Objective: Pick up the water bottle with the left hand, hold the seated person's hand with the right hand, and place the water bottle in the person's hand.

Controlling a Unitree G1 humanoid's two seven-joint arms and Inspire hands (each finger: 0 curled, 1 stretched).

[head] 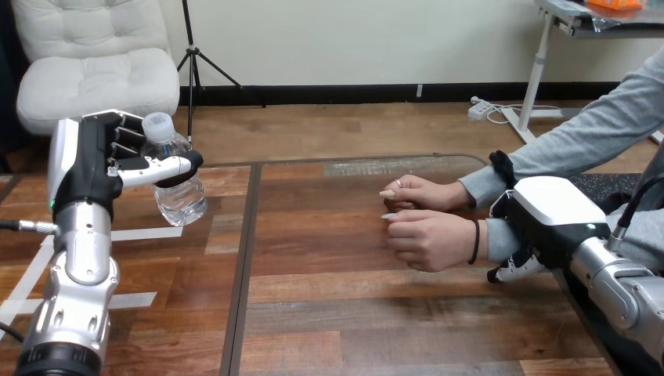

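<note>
a: the left arm (74,266), nearest, was raised by the table's (352,313) left edge; the water bottle (178,188) was clasped upright in the left hand (102,160).
b: and the right hand (552,211)?
a: at the right edge, it was curled round the person's wrist (487,239).

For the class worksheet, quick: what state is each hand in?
Left hand: shut on the bottle.
Right hand: shut on the person's wrist.

The wooden table (329,313) bears white tape strips (149,233) at its left and the person's hands (427,235) toward its right.
</note>
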